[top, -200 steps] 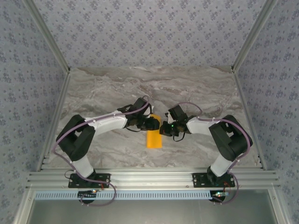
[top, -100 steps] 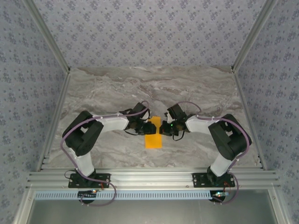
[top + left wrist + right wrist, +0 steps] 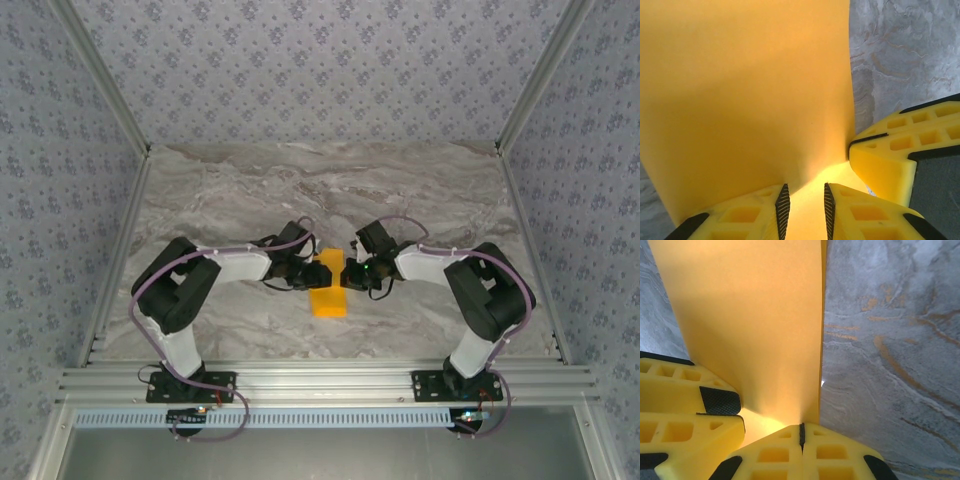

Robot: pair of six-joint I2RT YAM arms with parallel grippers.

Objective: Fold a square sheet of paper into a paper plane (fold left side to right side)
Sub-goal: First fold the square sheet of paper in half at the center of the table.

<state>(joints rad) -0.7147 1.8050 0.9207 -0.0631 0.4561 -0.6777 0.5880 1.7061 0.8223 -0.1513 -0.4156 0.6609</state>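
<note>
Where it lies folded on the marble table [image 3: 450, 190], the square sheet of paper [image 3: 755, 315] is clenched by the right pincer [image 3: 801, 429] at its edge — the left pincer [image 3: 804, 200] straddles it, released.

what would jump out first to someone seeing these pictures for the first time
The bright orange-yellow paper, a narrow strip at the middle of the grey marble table, catches the eye first. The left end effector and the right end effector close in on its middle from either side, almost nose to nose. In the wrist views, the right one's fingers are pressed shut at the paper's edge, while the left one's stand slightly apart.
</note>
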